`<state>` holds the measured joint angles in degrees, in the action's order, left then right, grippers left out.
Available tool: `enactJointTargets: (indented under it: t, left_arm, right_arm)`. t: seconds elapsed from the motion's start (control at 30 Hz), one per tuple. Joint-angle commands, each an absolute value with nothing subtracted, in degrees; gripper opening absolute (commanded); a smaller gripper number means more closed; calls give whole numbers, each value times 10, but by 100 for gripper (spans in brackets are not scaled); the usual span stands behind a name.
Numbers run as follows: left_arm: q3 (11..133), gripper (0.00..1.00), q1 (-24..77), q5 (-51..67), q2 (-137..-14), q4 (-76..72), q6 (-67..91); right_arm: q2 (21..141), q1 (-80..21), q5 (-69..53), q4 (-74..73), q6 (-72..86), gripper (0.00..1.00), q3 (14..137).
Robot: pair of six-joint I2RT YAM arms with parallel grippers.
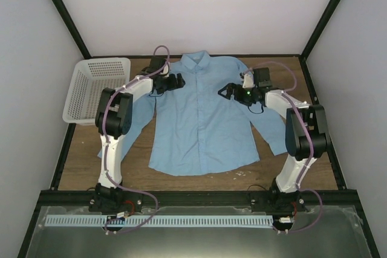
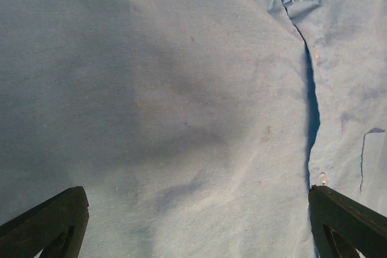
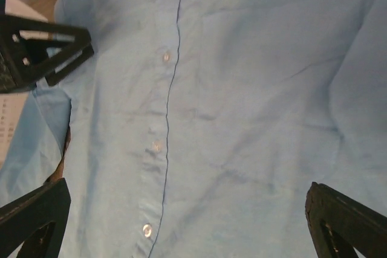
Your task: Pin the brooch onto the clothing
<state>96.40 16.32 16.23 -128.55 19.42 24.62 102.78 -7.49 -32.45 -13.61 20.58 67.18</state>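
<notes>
Two tools, both spread wide and empty, left tool (image 1: 176, 81) and right tool (image 1: 225, 92) over the chest of a light blue shirt (image 1: 199, 131), apparently just above it, shirt buttoned, flat on the table (image 1: 314, 167).

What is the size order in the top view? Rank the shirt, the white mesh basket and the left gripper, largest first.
1. light blue shirt, by far the largest.
2. white mesh basket.
3. left gripper, smallest; it sits above the shirt, nearer the camera, yet the ranking is clear.
</notes>
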Motion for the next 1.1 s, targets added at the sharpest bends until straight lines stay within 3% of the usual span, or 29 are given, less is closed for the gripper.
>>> enactJointTargets:
  t: [0.0,0.33,0.53,0.87,1.07]
  left_arm:
    - [978,100,163,173,-1285,201,250]
    - [953,100,154,170,-1303,200,246]
    - [933,100,154,169,-1240,217,223]
    - [686,100,191,220,-1004,108,282]
    - [557,100,238,226,-940,83,295]
  right_arm:
    - [1046,-80,-360,-117,216,100,639]
    - [1005,-45,-271,-100,206,100,517]
    - [960,-47,-317,-113,197,100,525]
    - [928,-60,-408,-98,218,100,524]
    - [921,-60,-376,-83,209,100,481]
